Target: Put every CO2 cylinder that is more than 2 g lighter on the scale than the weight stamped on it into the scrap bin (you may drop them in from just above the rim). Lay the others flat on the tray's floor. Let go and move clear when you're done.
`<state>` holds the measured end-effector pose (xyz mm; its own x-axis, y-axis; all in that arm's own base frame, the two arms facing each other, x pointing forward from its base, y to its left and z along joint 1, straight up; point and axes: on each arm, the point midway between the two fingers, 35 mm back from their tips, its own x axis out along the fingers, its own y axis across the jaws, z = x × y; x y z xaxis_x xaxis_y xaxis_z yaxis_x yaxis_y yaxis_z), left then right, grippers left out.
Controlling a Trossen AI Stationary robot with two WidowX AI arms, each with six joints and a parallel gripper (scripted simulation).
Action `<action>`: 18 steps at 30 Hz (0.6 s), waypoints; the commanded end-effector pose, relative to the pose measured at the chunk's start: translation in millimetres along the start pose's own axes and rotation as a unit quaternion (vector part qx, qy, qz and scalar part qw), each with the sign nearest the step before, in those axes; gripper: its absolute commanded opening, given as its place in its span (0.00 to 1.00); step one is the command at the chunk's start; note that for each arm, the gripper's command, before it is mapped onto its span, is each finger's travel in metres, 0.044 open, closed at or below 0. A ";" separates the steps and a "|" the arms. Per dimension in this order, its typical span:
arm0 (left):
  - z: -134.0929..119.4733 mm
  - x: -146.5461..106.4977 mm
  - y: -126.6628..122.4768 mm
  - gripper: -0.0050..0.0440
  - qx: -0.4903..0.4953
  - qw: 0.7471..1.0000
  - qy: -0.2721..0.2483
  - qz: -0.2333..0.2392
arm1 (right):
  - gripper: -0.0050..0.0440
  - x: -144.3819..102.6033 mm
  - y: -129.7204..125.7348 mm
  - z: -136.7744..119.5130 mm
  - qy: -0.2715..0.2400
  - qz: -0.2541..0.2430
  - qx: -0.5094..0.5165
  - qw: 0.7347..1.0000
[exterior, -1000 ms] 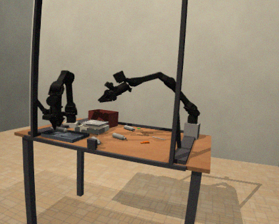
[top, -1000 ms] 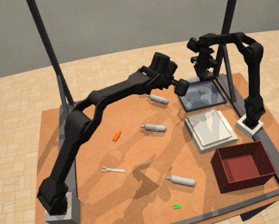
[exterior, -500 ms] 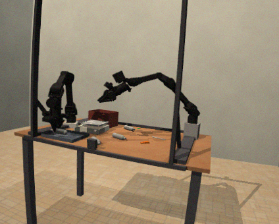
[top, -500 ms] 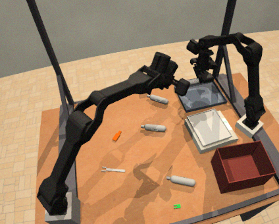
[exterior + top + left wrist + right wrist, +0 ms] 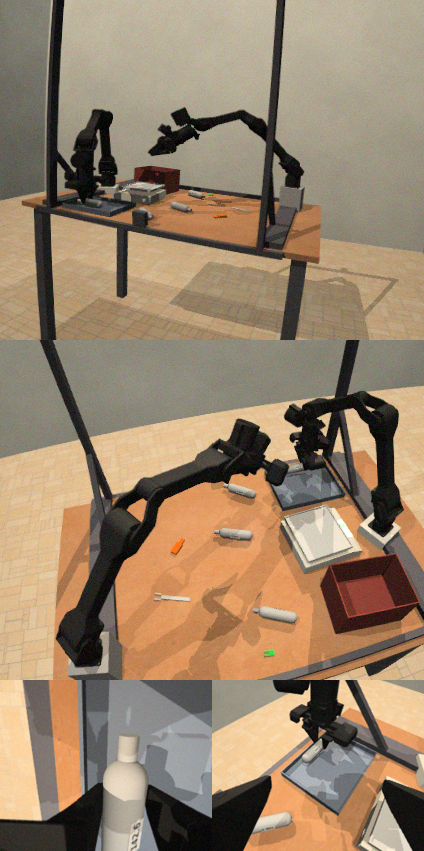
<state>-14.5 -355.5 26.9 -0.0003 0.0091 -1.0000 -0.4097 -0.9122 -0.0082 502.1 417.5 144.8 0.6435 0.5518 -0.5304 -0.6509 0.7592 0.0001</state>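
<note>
In the top view, the scale (image 5: 320, 534) (image 5: 145, 187) (image 5: 395, 826) sits on the table (image 5: 145, 560) (image 5: 257, 220) (image 5: 66, 737) (image 5: 309, 823) between the tray (image 5: 310, 491) (image 5: 115, 208) (image 5: 183, 760) (image 5: 345, 783), behind, and the scrap bin (image 5: 372, 616) (image 5: 172, 181), in front. Three cylinders (image 5: 236, 534) (image 5: 180, 207) (image 5: 274, 822) lie left of this row.
</note>
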 end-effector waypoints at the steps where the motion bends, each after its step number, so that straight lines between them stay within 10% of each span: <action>1: -1.2 4.3 3.3 0.00 -0.002 1.000 0.005 0.007 | 1.00 -10.4 -1.5 17.0 -0.017 -0.002 0.001 1.000; 18: -5.7 -2.3 14.7 0.00 -0.002 1.000 0.010 0.021 | 1.00 -10.4 -1.5 17.0 -0.017 -0.002 0.001 1.000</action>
<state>-14.7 -361.8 17.9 -0.0004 0.0055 -1.0000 -0.4097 -0.9122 -0.0048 502.1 417.5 145.0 0.6436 0.5519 -0.5302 -0.6509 0.7592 0.0001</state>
